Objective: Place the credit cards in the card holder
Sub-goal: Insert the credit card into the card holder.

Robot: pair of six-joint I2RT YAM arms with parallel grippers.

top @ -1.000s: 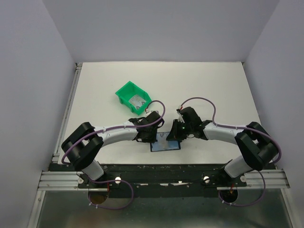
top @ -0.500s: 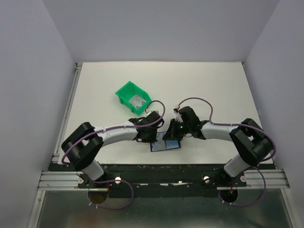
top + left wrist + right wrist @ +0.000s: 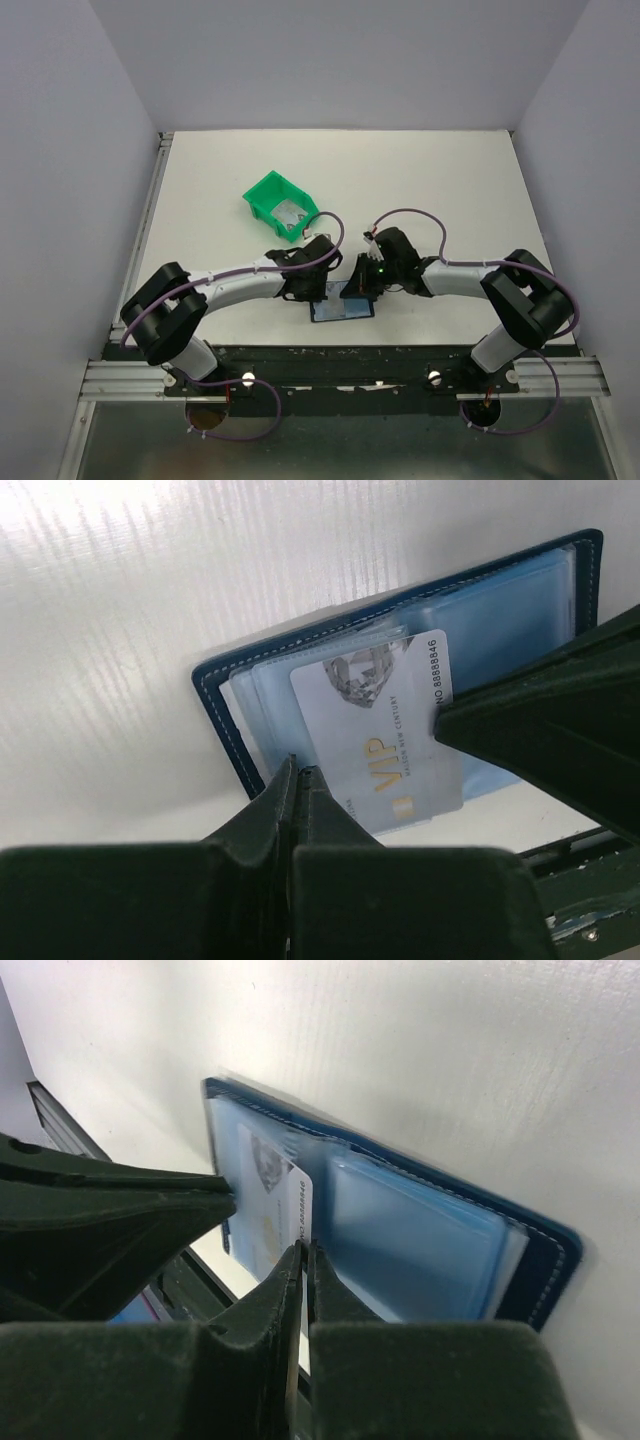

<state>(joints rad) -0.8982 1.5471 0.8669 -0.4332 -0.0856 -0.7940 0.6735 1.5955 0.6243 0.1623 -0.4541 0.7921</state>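
Note:
The card holder (image 3: 342, 310) lies open near the table's front edge, navy with blue plastic sleeves (image 3: 510, 610) (image 3: 420, 1230). A silver credit card (image 3: 385, 740) printed "VIP" rests on its sleeves, partly over one of them. My right gripper (image 3: 305, 1248) (image 3: 358, 288) is shut on that card's (image 3: 272, 1210) edge, a thin pale strip showing between its fingers. My left gripper (image 3: 297, 772) (image 3: 322, 290) is shut, most likely on the holder's left sleeve edge. Another pale card (image 3: 292, 213) lies in the green bin (image 3: 270, 195).
The green plastic bin stands behind the left gripper, toward the table's middle. The table's front edge and the black mounting rail (image 3: 590, 900) run just beyond the holder. Both arms meet over the holder, their fingers close together.
The right gripper has moved left over the holder and its jaws have narrowed onto the card. The holder has slid a little to the left. The left gripper stayed shut.

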